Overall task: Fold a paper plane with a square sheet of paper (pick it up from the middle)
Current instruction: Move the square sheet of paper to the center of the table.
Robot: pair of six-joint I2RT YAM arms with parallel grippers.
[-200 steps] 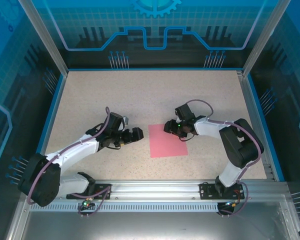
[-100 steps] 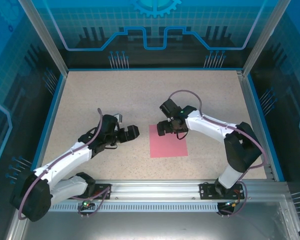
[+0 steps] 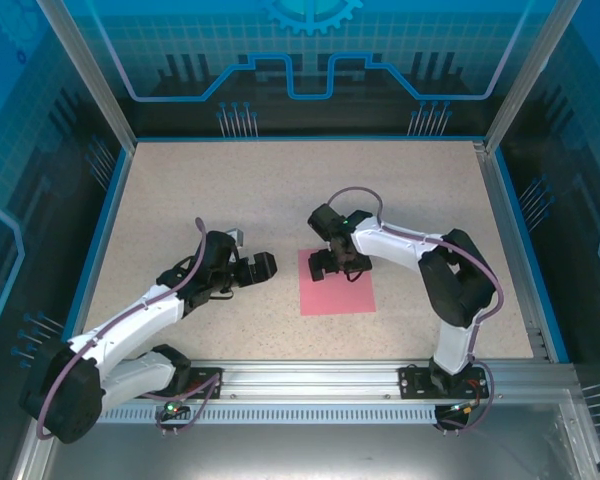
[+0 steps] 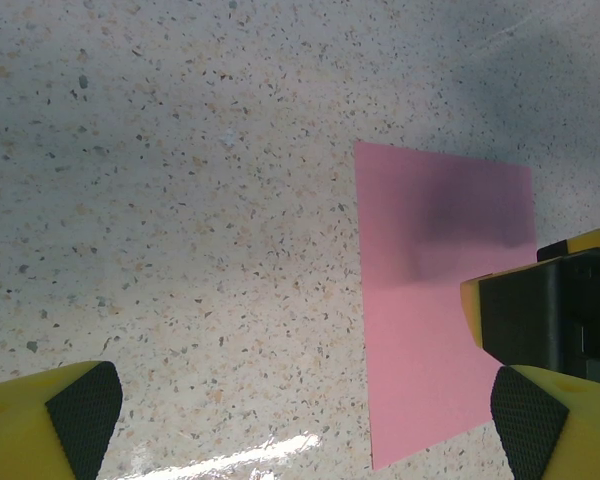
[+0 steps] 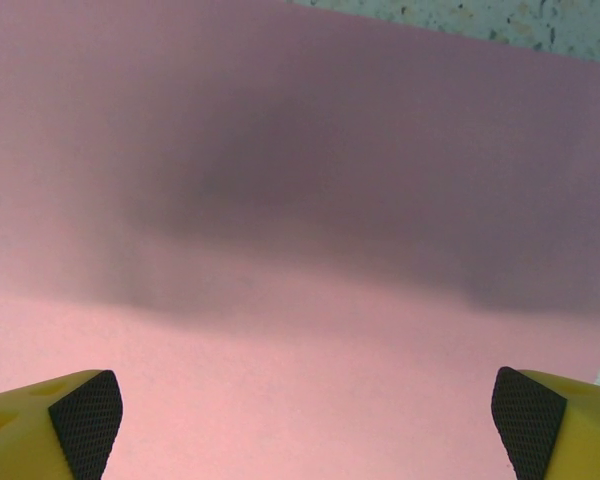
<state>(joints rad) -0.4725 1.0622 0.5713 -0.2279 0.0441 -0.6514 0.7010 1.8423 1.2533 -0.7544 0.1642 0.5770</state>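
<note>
Hovering right gripper point(image 3: 330, 267) over square sheet of paper point(image 3: 342, 292), jaws spread wide, likely to pinch its middle | sheet flat, unfolded on table point(image 3: 280, 190) | left gripper point(image 3: 264, 264) wide, empty, beside sheet's left edge, probably ready to assist

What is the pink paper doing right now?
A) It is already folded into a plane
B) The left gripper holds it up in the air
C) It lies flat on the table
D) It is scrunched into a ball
C: the square sheet of paper lies flat and unfolded on the table, and the right gripper is open over it, with nothing between its fingers.
</note>
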